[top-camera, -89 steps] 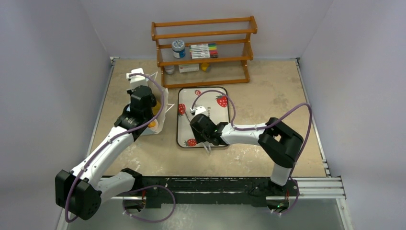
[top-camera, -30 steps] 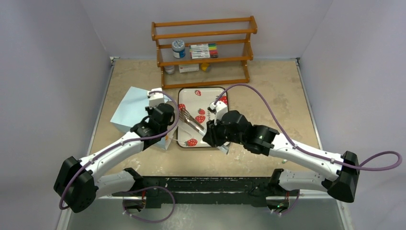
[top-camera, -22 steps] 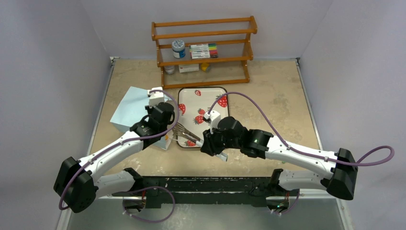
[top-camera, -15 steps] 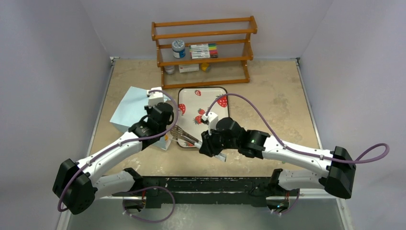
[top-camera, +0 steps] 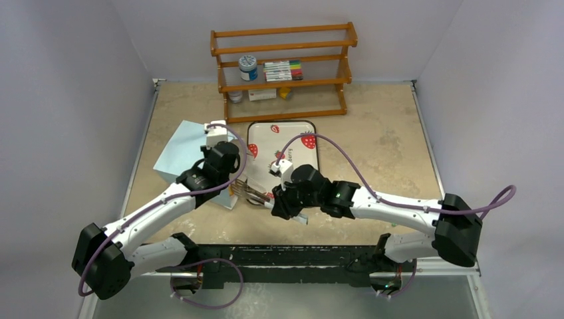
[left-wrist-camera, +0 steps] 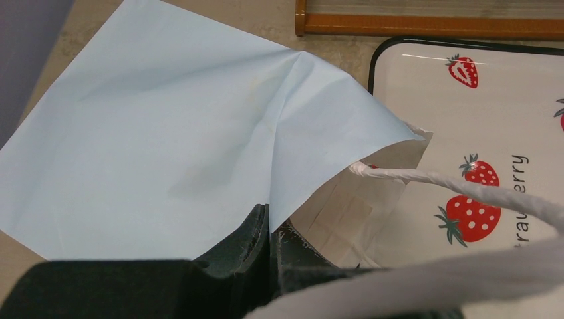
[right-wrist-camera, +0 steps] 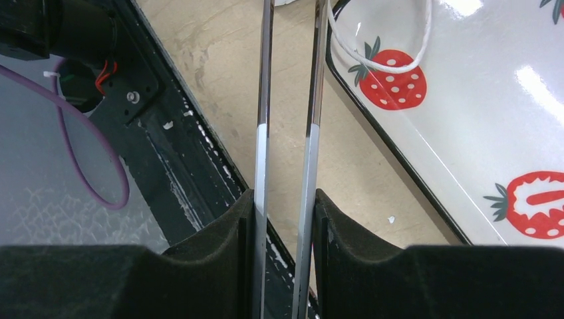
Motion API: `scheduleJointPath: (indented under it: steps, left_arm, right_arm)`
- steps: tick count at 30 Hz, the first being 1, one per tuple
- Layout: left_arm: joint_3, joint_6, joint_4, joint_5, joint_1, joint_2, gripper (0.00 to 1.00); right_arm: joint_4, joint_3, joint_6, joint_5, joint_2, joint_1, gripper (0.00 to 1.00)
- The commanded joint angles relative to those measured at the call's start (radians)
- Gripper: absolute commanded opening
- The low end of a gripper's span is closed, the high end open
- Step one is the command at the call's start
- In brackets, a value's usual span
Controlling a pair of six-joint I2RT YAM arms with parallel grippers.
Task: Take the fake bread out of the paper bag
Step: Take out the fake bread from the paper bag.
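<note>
Paper bag point(left-wrist-camera: 166, 133) now has tongs point(right-wrist-camera: 264, 100), pinched in right end effector point(right-wrist-camera: 284, 212), nearer its mouth.

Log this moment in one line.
left gripper: shut on bag edge; right gripper: shut on tongs; tongs: tips near bag mouth; bread: a piece shows at bag mouth

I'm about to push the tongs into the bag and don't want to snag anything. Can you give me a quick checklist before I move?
1. Left gripper hold on the paper bag: ok. It is shut on the bag's edge by the mouth.
2. Right gripper hold on the tongs: ok. Both metal arms are pinched between the pads.
3. Tong tips at the bag mouth: ok in the top view.
4. Cord handle out of the path: not ok. It stretches across the front of the mouth.
5. Where the fake bread lies inside the bag: partly clear, a piece is visible at the mouth.
</note>
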Motion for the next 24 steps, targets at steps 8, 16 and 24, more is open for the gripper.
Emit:
scheduleJointPath:
  steps: [8,16,24]
  left_arm:
    - [0.063,0.017,0.008,0.052,-0.003,-0.018,0.0]
    - [0.065,0.021,-0.004,0.055,-0.004,-0.022,0.0]
    - [0.058,0.02,-0.006,0.053,-0.002,-0.021,0.0]
  right_arm:
    - [0.118,-0.008,-0.051,-0.107,0.049,0.003,0.38]
    - [0.141,-0.014,-0.07,-0.122,0.085,0.003,0.43]
    - [0.097,0.023,-0.092,-0.008,0.092,0.003,0.44]
